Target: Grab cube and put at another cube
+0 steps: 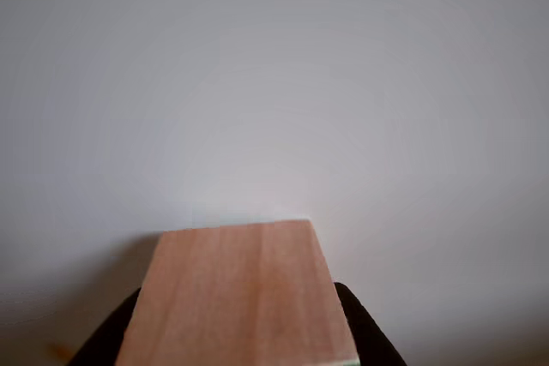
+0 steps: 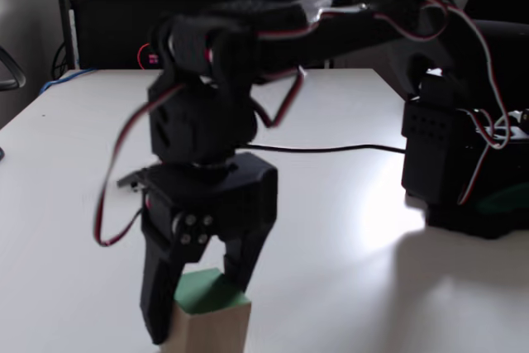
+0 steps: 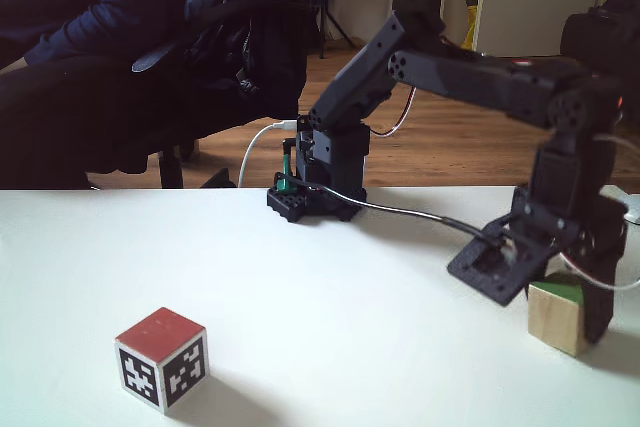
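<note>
White tabletop (image 3: 300,277) carries the cube (image 3: 556,313) at four o'clock in a fixed view, the gripper (image 2: 197,303) straddling it part-open, contact unclear; light, rigid wood suits pinching flat opposite sides.

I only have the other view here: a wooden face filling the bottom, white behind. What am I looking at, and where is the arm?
Observer: That wood is the green-faced cube; in a fixed view the gripper straddles it, a finger on each side, on the table.
Operator: Is it lifted?
Observer: Doesn't look it; in a fixed view the cube seems to rest on the table.
Operator: Where is the target?
Observer: The red-topped cube stands well to the left in that view, with black-and-white markers on its sides.
</note>
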### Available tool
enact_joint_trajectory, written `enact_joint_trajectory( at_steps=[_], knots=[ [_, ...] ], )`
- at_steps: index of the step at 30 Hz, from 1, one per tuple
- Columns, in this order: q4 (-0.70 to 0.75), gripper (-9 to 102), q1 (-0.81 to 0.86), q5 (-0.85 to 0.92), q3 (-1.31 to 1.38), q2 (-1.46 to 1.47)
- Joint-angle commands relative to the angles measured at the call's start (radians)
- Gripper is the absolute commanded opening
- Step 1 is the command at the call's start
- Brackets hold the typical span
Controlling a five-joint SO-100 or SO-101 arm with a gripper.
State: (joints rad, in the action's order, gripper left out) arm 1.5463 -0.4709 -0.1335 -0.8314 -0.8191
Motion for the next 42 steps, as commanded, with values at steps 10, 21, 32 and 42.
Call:
enact_joint_trajectory(
  at_steps=[10, 21, 32, 42],
  knots=[
    [0.003, 10, 0.238, -0.026, -0.253, -0.477],
    [-0.046, 10, 0.864, 0.278, -0.518, -0.77],
    [-0.097, 12, 1.21, 0.407, -0.453, -0.649],
    [-0.118, 13, 1.192, 0.383, -0.437, -0.612]
  ],
)
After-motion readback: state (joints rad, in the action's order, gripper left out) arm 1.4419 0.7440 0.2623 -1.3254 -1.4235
